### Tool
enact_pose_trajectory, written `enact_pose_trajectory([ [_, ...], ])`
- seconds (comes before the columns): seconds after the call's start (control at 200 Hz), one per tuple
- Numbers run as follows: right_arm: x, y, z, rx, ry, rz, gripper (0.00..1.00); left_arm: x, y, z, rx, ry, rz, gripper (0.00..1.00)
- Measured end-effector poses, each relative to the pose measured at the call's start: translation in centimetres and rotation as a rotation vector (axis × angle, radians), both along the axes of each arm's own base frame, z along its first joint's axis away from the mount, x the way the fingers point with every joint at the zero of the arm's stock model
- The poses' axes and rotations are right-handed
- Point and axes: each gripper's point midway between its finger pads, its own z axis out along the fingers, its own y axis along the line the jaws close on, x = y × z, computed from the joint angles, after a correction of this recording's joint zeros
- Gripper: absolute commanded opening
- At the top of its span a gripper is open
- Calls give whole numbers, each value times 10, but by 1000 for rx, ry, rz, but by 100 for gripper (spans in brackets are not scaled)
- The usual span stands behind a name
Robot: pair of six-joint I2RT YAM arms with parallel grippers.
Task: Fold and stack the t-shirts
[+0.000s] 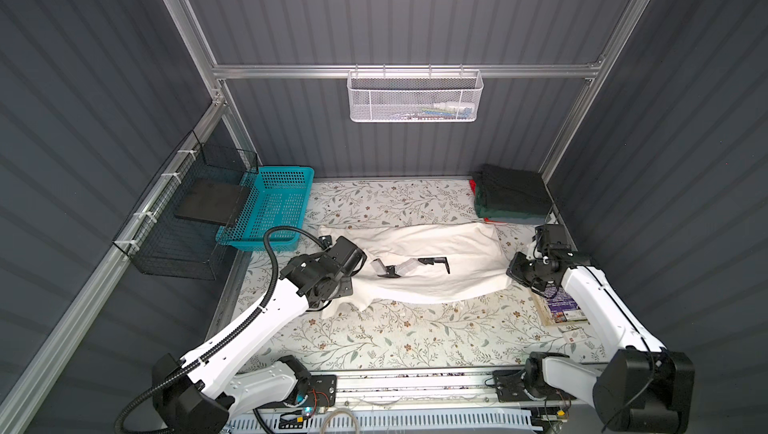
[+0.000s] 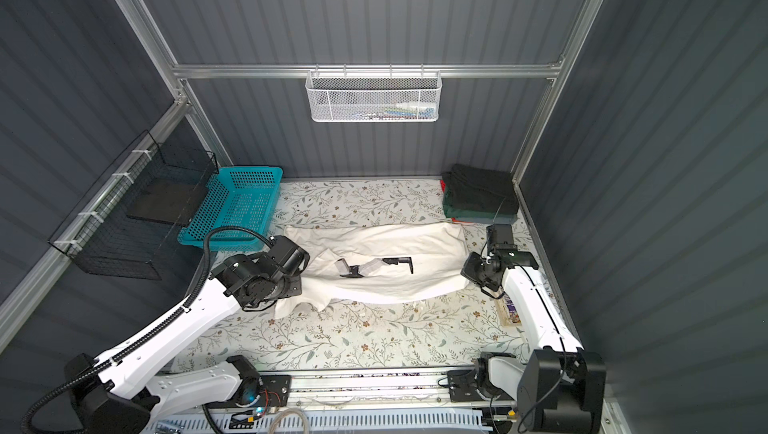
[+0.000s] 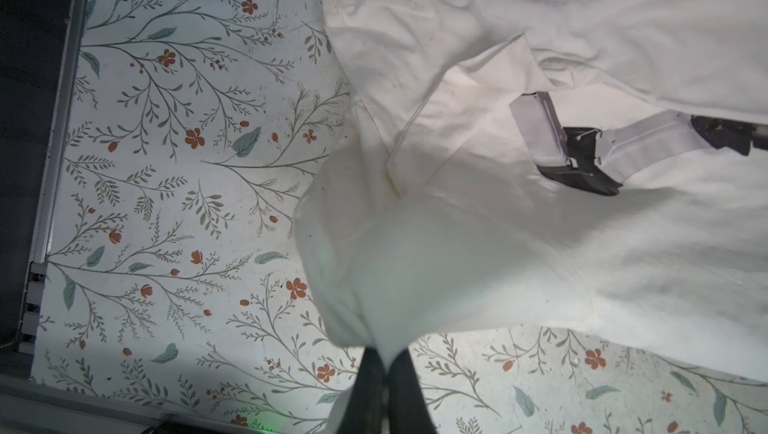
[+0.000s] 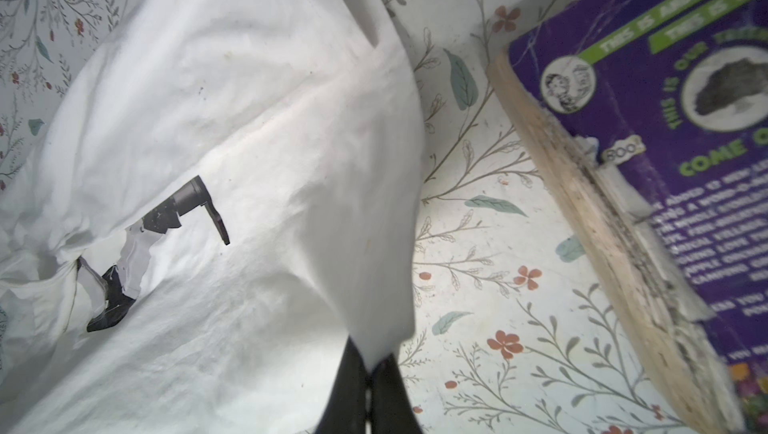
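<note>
A large off-white t-shirt [image 1: 432, 253] [image 2: 386, 253] with a black-and-grey print [image 1: 399, 266] stretches across the middle of the floral table, bunched lengthwise. My left gripper [image 3: 384, 363] is shut on the shirt's left end, with cloth [image 3: 415, 265] pinched between the dark fingers. At the shirt's right end, my right gripper [image 4: 371, 363] is shut on a fold of the same cloth [image 4: 291, 162]. In both top views the fingertips are hidden under the wrists. A stack of folded t-shirts [image 1: 513, 197] [image 2: 480, 197], dark green on top with a red edge, sits at the back right corner.
A teal basket [image 1: 274, 207] stands at the back left beside a black wire cage [image 1: 187, 220]. A white mesh basket [image 1: 415, 97] hangs on the back rail. A worn purple book [image 4: 665, 162] [image 1: 559, 307] lies at the table's right edge, under the right arm.
</note>
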Motion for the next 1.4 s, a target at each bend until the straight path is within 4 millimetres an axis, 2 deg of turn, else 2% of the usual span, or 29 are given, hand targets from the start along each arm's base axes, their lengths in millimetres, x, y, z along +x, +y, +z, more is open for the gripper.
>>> enact_pose_trajectory([
  [0.195,14,3,-20,21,68,11,0,30,-3,3,-15,-33,17,0],
  [0.41,54,3,-13,26,43,26,0,63,-19,-14,-39,-5,1,0],
  [0.595,92,2,-12,23,31,49,0,81,-14,-24,-63,13,21,0],
  [0.815,121,1,-19,18,54,67,0,112,-20,-33,-88,39,21,0],
  [0.99,143,0,-20,13,49,79,0,127,-22,-48,-101,77,17,0],
  [1.221,152,-3,-38,15,101,83,0,141,-16,-47,-139,79,44,0],
  [1.401,153,-5,-37,17,107,84,0,147,-21,-37,-171,60,37,0],
])
